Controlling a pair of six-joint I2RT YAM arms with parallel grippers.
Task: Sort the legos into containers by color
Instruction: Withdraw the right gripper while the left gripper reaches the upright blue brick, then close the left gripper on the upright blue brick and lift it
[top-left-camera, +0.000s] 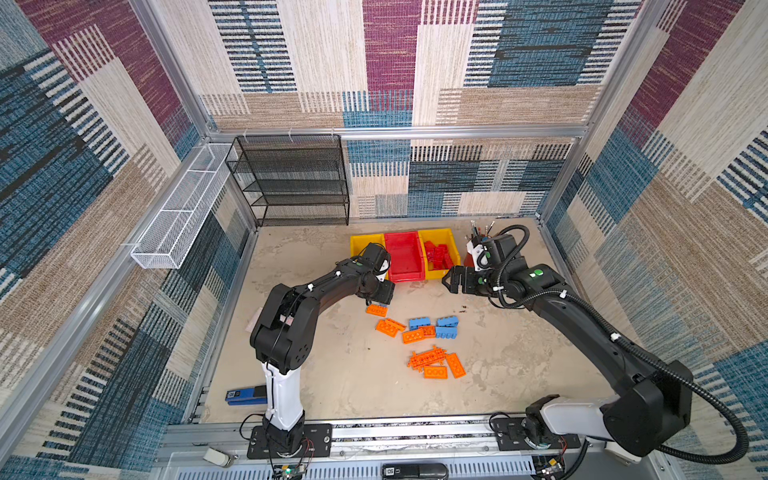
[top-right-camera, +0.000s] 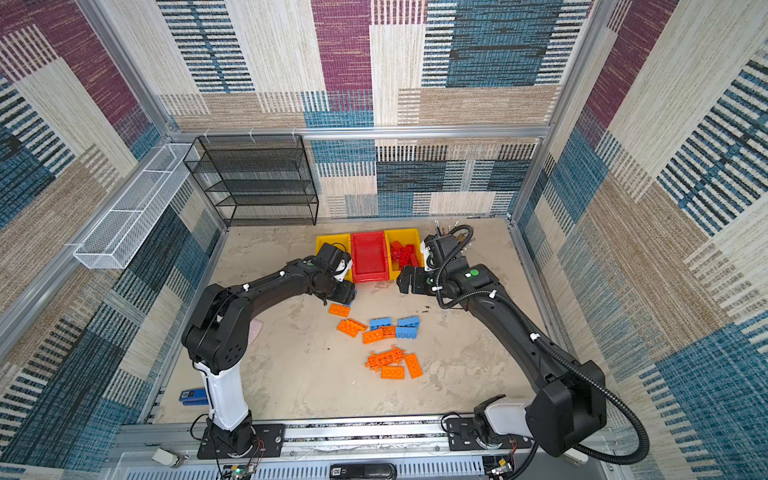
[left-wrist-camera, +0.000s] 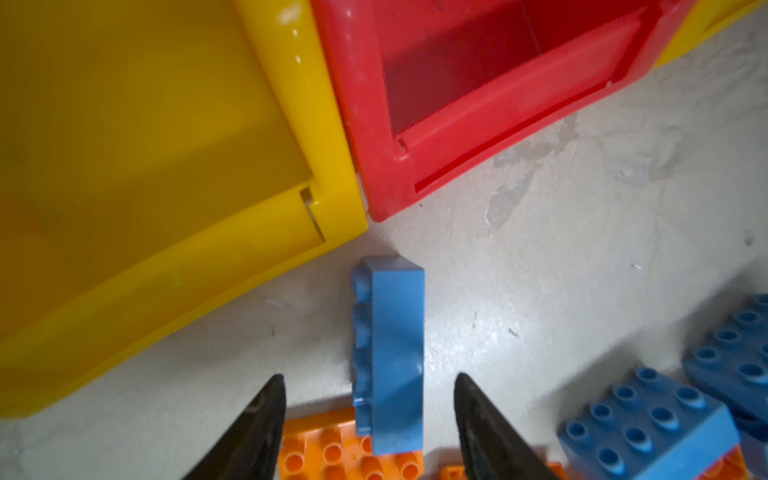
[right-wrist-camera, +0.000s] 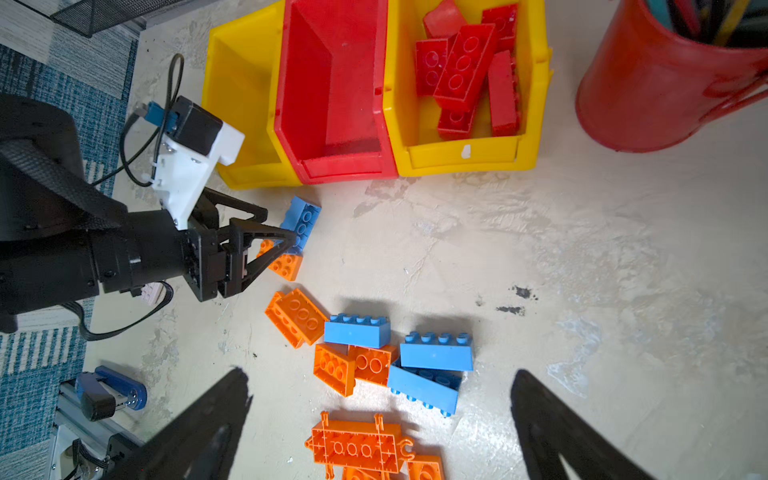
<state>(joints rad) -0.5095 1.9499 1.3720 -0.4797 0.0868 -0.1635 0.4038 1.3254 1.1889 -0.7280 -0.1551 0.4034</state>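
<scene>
While left gripper (left-wrist-camera: 368, 375) straddles blue brick (left-wrist-camera: 395, 353) (gap each side, jaws apart), right gripper (right-wrist-camera: 380, 370) hangs wide open; holds nothing.

Red legos (right-wrist-camera: 463, 66) lie in yellow container (right-wrist-camera: 436, 160); blue legos (right-wrist-camera: 357, 334), orange legos (right-wrist-camera: 301, 318) outside.

Mottled beige tabletop (top-left-camera: 353, 386), three bins (top-left-camera: 404, 254) (middle red), scattered legos (top-left-camera: 415, 336)

bins (right-wrist-camera: 490, 160): yellow, red, yellow | bricks (right-wrist-camera: 436, 357): red, blue, orange | cup (right-wrist-camera: 648, 91): red
</scene>
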